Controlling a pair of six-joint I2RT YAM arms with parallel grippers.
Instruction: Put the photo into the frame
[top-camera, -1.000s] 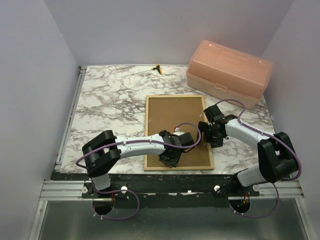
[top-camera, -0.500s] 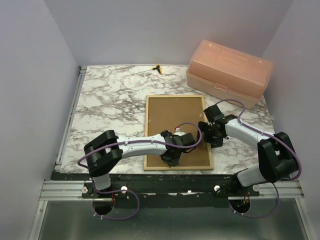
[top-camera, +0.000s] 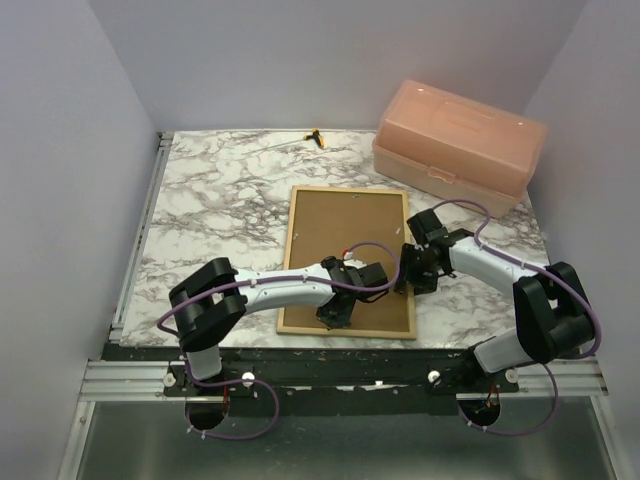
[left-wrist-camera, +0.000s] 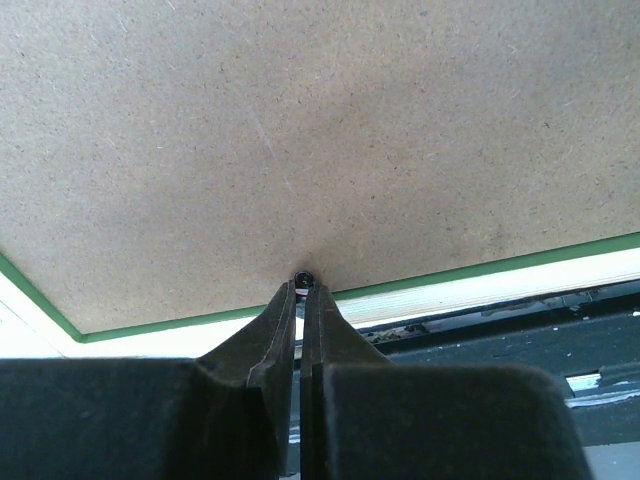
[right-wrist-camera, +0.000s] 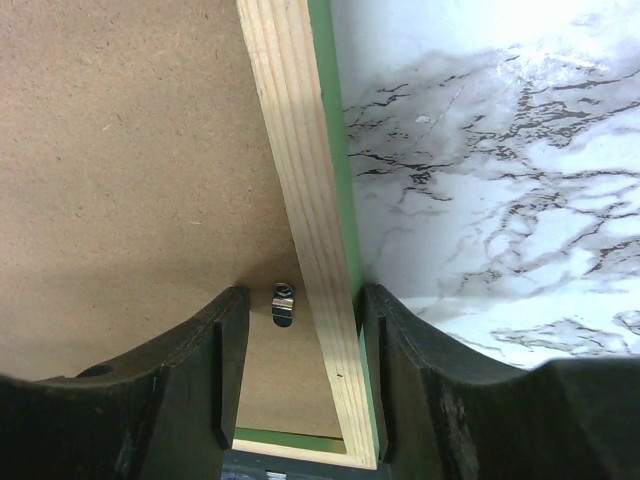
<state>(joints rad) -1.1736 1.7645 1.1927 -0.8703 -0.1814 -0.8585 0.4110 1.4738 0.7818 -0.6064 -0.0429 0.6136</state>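
Lengthwise near-to-far, frame (top-camera: 350, 191) back-up.

Frame (top-camera: 350, 190) on tbl (top-camera: 220, 200), box (top-camera: 455, 145) behind-R.

Frame (top-camera: 350, 190) near end swung left; L gripper (left-wrist-camera: 302, 285) pinched closed

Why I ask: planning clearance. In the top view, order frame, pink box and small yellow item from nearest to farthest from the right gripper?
1. frame: the right gripper straddles its right rail.
2. pink box: behind, far right.
3. small yellow item: far edge, leftward.
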